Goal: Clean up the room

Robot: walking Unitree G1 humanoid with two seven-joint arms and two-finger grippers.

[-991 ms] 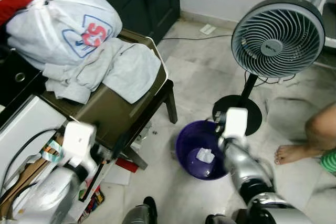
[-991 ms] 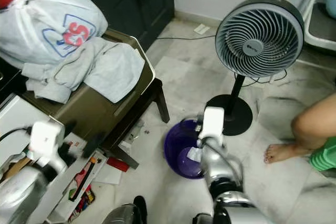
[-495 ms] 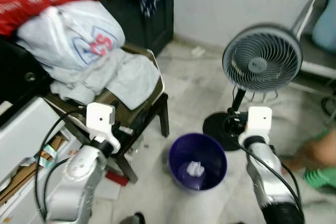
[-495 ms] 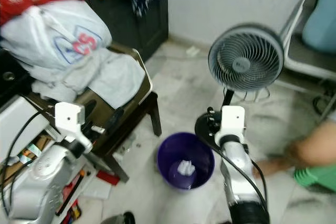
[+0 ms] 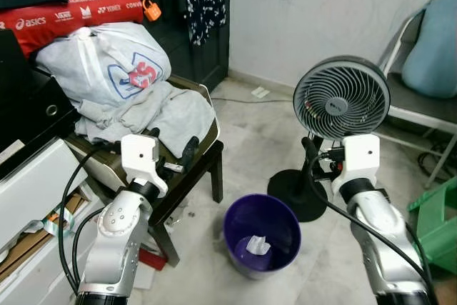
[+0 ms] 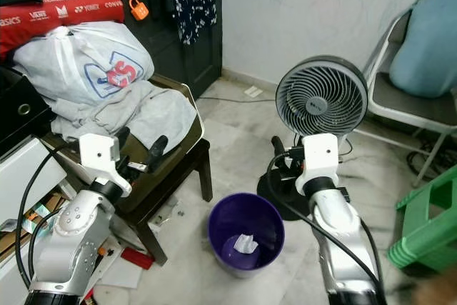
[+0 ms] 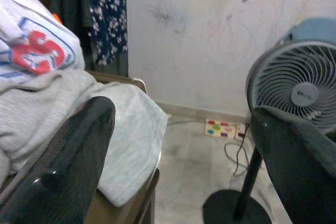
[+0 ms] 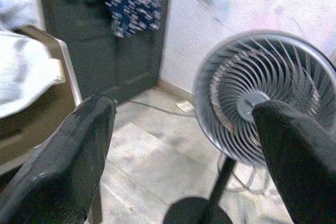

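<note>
Bin (image 5: 262, 231): paper inside | left gripper (image 5: 171, 149): wide, empty | right gripper (image 8: 178, 145): wide, empty

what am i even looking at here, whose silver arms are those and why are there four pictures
It is a walking humanoid robot tidying a room. The two wide pictures come from cameras in its head, looking down past its own silver arms. The other two come from cameras on its wrists, looking out between each claw's two black fingers.

The left claw hangs open near a dark stool piled with grey clothes and a white bag. The right claw is open in front of a standing fan. Neither holds anything. On the floor between the arms sits a purple bin with crumpled paper inside.
</note>
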